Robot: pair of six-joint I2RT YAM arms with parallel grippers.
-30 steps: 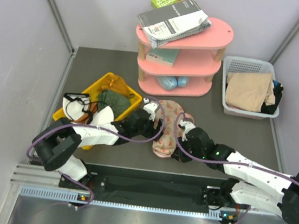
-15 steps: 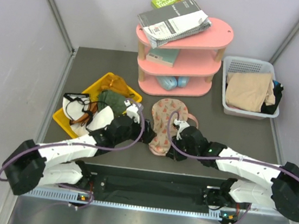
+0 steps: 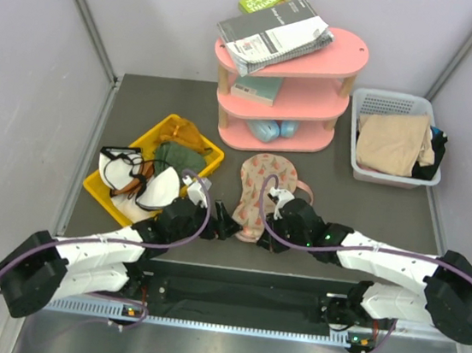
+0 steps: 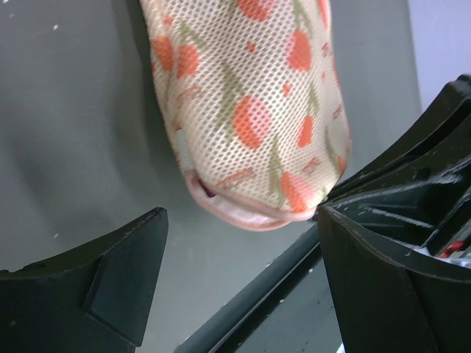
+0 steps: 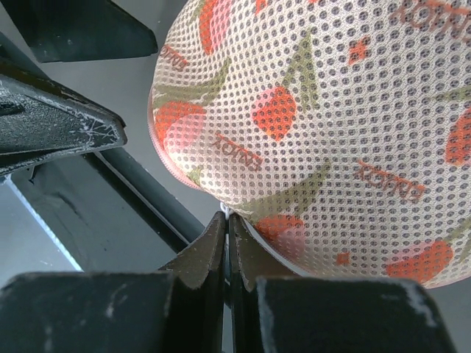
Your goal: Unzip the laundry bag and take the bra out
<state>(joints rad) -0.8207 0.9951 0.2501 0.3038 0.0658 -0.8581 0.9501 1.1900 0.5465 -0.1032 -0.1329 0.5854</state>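
Left gripper [image 3: 227,224] retreated; wrists reveal laundry bag [image 4: 250,95] mesh.

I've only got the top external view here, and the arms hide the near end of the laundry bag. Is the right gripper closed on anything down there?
Observer: The right wrist view shows the right gripper shut, its jaws pressed together right at the near rim of the laundry bag. I cannot tell whether a zipper pull sits between them.
Operator: What about the left one?
Observer: The left gripper is open, and the bag's near end lies just beyond its fingertips.
Operator: Any sign of the bra?
Observer: None. The left wrist view shows only a small dark slit at the pink trim, with nothing maroon in it.
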